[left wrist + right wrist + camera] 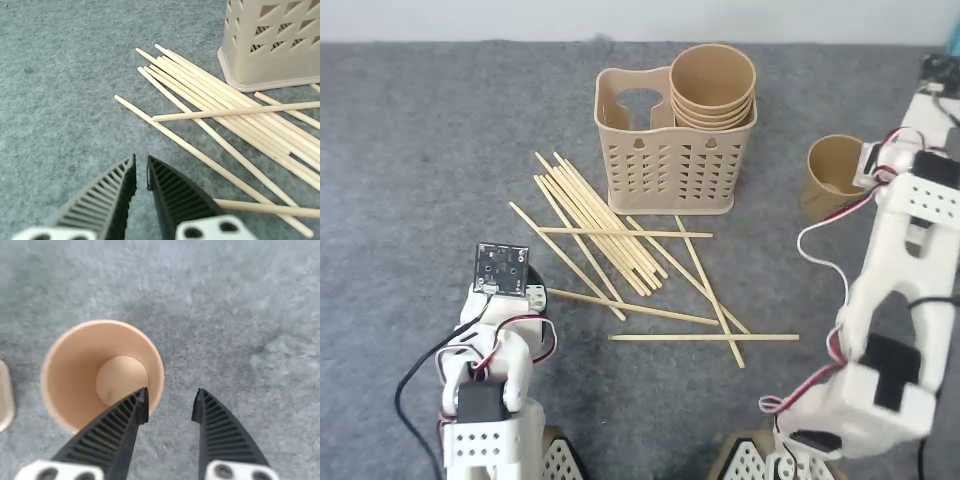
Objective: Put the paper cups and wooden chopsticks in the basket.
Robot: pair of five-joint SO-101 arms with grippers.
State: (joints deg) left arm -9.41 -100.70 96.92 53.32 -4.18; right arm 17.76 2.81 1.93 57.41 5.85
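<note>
A beige slotted basket point(665, 165) stands at the back of the grey carpet, with a stack of paper cups point(713, 82) in its right compartment. One loose paper cup point(832, 175) stands upright to the basket's right. My right gripper point(171, 395) is open astride that cup's point(85, 365) near wall, one finger over the inside and one outside. Several wooden chopsticks point(610, 240) lie scattered in front of the basket. My left gripper point(141, 165) is shut and empty, low over the carpet just short of the chopsticks point(225, 115).
The basket's left compartment point(635, 105) holds nothing. The left arm point(490, 400) stands at the near left and the right arm point(900, 260) along the right side. Bare carpet stretches to the far left. A corner of the basket point(275, 45) is in the left wrist view.
</note>
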